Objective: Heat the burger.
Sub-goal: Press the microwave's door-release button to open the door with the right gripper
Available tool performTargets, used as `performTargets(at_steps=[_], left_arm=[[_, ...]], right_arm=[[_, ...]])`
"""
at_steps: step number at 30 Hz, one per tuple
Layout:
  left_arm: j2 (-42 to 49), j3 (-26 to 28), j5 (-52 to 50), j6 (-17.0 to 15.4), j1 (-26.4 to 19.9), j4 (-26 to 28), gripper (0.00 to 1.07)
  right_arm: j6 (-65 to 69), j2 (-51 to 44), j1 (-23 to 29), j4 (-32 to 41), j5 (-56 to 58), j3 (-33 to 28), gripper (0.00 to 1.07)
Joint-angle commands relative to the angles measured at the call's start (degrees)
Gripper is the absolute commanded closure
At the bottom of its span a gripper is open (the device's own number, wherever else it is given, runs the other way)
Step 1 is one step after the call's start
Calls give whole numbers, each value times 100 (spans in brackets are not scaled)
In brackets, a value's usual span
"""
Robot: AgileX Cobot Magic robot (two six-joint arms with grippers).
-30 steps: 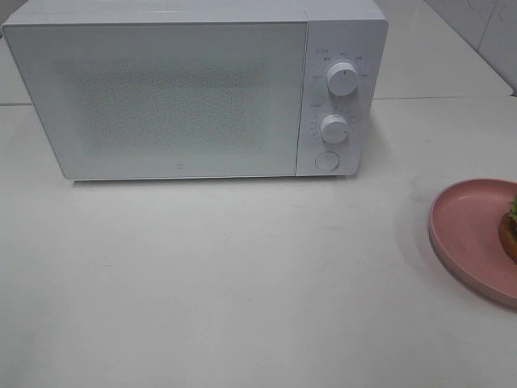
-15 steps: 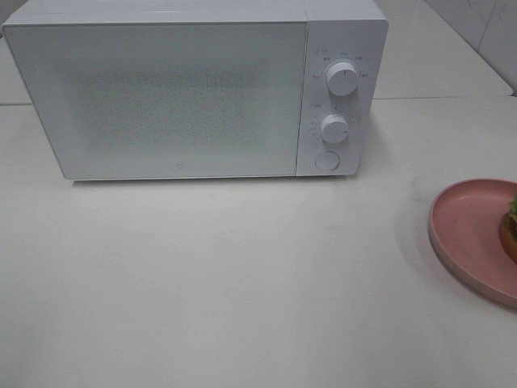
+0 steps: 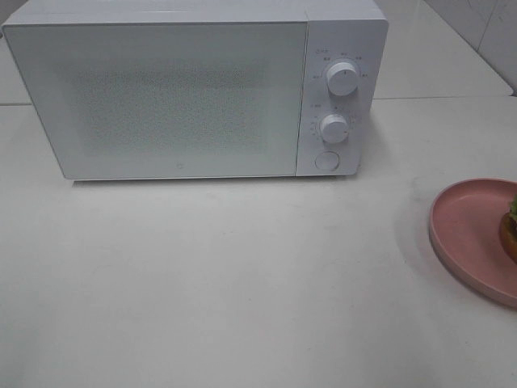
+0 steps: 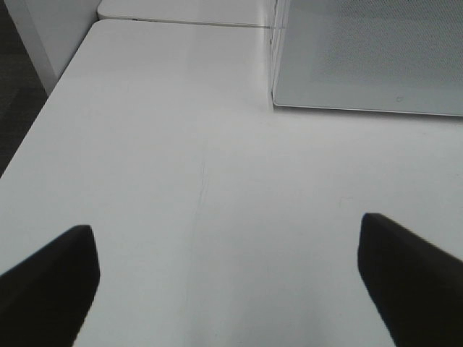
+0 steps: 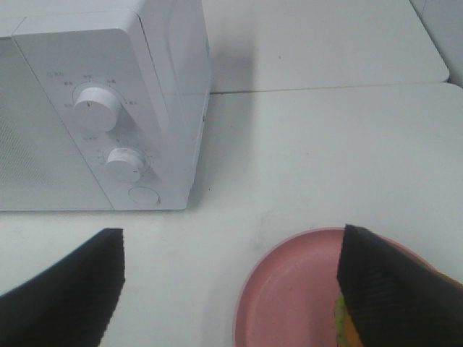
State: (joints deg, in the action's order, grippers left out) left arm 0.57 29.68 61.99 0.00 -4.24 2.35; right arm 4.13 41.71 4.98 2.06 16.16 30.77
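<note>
While the white box-shaped microwave oven [image 3: 161, 97] stands shut at the back edge of the surface [image 3: 242, 283], the brown-bunned, lettuce-layered burger [image 3: 510, 229] is seen on a round pink plate [image 3: 464, 230] at the right edge. The left hand [image 4: 224, 249] and right hand [image 5: 230, 249] are spread and empty. Door opening is judged the first step, for which a hand is needed at the door.

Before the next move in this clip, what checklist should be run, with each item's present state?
1. White microwave door open for loading: not ok, it is closed.
2. Burger with green lettuce resting on round pink plate: ok.
3. Left gripper open and empty: ok.
4. Right gripper open and empty, near the plate: ok.
5. Upper white round dial setting: cannot tell.
</note>
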Motion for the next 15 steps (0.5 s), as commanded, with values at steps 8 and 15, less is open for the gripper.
performTargets(at_steps=[8, 15], left_arm=[[115, -17, -74, 0, -17, 52, 17], [115, -17, -74, 0, -17, 52, 17]], right_arm=[[6, 963, 11, -29, -1536, 11, 29], [6, 1627, 11, -17, -2750, -109, 30]])
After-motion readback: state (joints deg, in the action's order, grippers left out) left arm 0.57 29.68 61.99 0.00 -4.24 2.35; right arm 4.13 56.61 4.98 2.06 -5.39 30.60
